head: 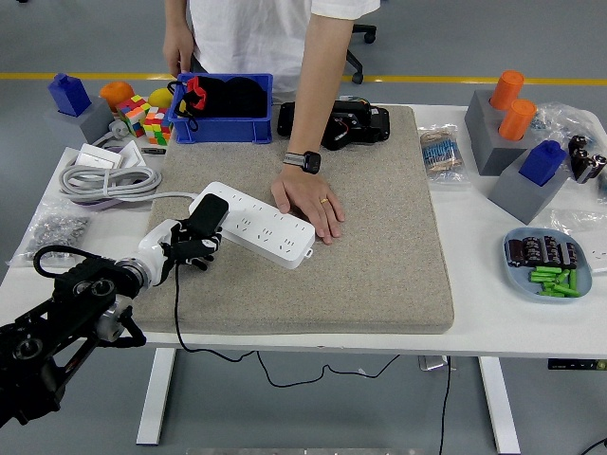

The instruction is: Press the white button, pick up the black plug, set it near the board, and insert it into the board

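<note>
Just past your left hand (190,245) lies the white board (254,225), slanting towards you to the right on the grey mat (379,256). Your fingers are closed around the black plug (208,217), which sits over the board's far-left end; whether its pins are in a socket you cannot tell. Its black cable (175,303) drops from your hand over the mat's front edge.

Beyond your hand, at the back edge of the board's near-right half, a person's hand (308,201) lies flat with a watch on its wrist, pinning the strip and standing in the way on that side. To the left of your hand sits one coiled grey cable (109,180), and nearer you one bag of small metal parts (55,226).

Farther back you have one blue bin (224,128), one black device (334,125) beside it, and coloured cubes (142,119) left of the bin. Well off to the right are two orange cylinders (512,102) on grey blocks, one blue block (543,161), and one plate (550,264) holding green and black pieces. Another blue block (68,93) stands far left.
</note>
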`<state>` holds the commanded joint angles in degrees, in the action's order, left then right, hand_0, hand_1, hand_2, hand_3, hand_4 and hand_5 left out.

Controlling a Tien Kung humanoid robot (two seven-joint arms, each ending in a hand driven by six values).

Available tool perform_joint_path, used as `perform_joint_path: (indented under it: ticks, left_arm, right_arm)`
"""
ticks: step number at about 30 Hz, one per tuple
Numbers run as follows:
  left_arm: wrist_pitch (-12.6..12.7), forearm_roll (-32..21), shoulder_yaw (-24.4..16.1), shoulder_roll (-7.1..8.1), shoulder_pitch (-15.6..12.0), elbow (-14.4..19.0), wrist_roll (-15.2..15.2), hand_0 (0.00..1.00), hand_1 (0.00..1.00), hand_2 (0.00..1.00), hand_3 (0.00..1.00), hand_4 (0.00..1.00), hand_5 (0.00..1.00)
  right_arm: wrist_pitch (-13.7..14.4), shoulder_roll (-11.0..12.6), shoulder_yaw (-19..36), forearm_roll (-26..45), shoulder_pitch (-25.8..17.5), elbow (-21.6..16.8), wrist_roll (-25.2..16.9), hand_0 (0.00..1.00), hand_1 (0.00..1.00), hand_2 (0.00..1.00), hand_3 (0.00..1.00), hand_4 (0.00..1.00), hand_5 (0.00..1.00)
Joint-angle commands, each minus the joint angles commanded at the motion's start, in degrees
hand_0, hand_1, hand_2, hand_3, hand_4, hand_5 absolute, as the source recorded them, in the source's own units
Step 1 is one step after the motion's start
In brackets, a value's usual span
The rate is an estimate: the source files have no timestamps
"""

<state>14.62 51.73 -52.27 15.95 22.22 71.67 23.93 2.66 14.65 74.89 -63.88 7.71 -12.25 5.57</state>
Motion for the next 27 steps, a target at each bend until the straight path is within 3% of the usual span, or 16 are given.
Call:
perform_joint_path:
  ticks: [15,27]
  left_arm:
    - [-2.74,-5.66,3.77,0.36,5.18,-6.61,-0.88,0.242,0.309,0.321,0.544,0.517,0.002]
    - [-3.63,-6.00,5.34,0.29,6.53,-8.20,-0.29,0.235,0.298,0.314,0.545,0.533,0.002]
  right_arm:
    - [0.00,0.12,-0.45,0.23,0.15,-0.01,0.00,0.616,0.589,0.584,0.583,0.654,0.390]
    - [-0.01,0.02,-0.18,0.12,-0.14,0.04,0.01,0.616,0.590,0.584,0.583,0.653,0.389]
